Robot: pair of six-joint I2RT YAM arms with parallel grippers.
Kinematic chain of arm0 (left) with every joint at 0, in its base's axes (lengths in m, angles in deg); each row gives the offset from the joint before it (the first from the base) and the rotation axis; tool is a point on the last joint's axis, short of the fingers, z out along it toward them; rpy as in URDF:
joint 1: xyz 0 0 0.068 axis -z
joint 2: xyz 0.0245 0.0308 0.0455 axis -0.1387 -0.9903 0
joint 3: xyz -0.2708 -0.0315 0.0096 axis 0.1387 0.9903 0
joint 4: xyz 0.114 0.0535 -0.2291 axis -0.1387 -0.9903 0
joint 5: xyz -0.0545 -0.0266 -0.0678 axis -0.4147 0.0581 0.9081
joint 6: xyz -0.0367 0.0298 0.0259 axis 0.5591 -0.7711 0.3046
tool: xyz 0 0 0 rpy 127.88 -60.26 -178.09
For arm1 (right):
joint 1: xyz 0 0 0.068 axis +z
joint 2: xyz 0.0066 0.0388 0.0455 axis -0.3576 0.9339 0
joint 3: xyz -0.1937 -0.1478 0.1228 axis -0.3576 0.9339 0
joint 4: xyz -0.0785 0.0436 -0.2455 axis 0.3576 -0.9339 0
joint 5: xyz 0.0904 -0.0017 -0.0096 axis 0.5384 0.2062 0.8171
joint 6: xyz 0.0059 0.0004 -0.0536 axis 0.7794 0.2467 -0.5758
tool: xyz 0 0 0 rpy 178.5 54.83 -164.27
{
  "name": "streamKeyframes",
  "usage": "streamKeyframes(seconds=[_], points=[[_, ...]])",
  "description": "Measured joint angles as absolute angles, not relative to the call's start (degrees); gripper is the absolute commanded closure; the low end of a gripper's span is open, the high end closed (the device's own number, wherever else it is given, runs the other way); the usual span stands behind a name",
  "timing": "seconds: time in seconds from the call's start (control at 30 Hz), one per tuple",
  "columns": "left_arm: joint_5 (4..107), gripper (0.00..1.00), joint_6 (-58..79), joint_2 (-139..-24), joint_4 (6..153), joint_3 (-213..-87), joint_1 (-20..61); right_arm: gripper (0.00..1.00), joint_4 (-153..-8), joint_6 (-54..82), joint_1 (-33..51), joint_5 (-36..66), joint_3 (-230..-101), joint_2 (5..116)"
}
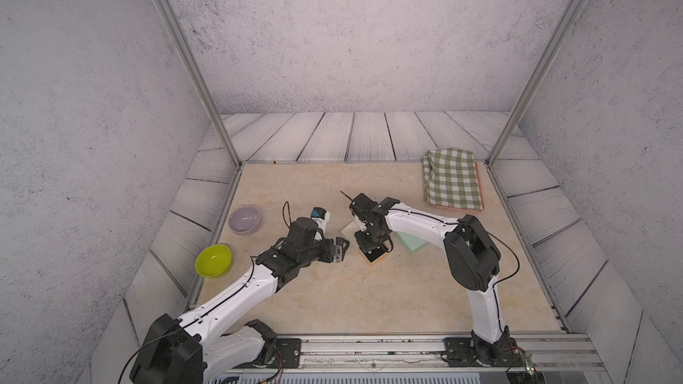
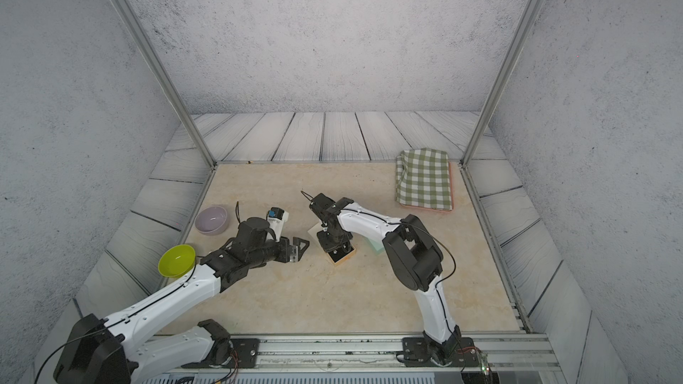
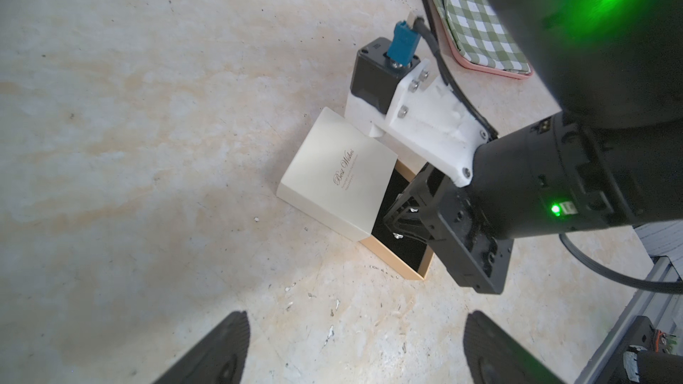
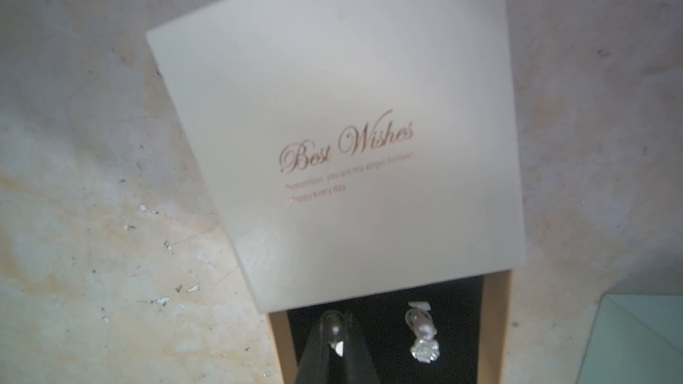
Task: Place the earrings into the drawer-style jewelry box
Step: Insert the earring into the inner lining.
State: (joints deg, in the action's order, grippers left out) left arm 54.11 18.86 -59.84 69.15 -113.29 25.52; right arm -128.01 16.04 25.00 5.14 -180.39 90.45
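The drawer-style jewelry box (image 4: 351,68) is a cream-white sleeve lettered "Best Wishes", with its tan tray (image 4: 497,326) slid out to show black lining. It lies mid-table in both top views (image 1: 349,230) (image 2: 314,231). One pale earring (image 4: 423,338) with a flower-shaped stone lies on the lining. My right gripper (image 4: 335,326) (image 1: 371,249) points down into the tray, shut on a second small earring (image 4: 339,347). My left gripper (image 3: 354,349) (image 1: 82,249) hovers open and empty over bare table, to the left of the box.
A mint-green box (image 1: 412,245) lies under the right arm, beside the tray. A lilac bowl (image 1: 244,219) and a yellow-green bowl (image 1: 213,260) stand at the left edge. A green checked cloth (image 1: 452,179) lies at the back right.
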Motion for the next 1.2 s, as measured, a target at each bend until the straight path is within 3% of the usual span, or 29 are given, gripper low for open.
streamKeyframes(seconds=[0.8, 0.87, 1.07, 1.2], points=[[54.1, 0.06, 18.9, -59.4, 69.2, -113.2, 25.5, 0.94, -129.2, 16.0, 25.2, 2.3, -180.6, 91.8], [54.1, 0.06, 18.9, -59.4, 69.2, -113.2, 25.5, 0.91, -129.2, 16.0, 25.2, 2.4, -180.6, 91.8], [54.1, 0.06, 18.9, -59.4, 69.3, -113.0, 25.5, 0.70, -130.7, 15.9, 25.2, 2.6, -181.2, 91.8], [54.2, 0.06, 18.9, -59.4, 69.8, -113.0, 25.5, 0.68, -131.5, 16.0, 25.2, 2.6, -181.9, 91.7]])
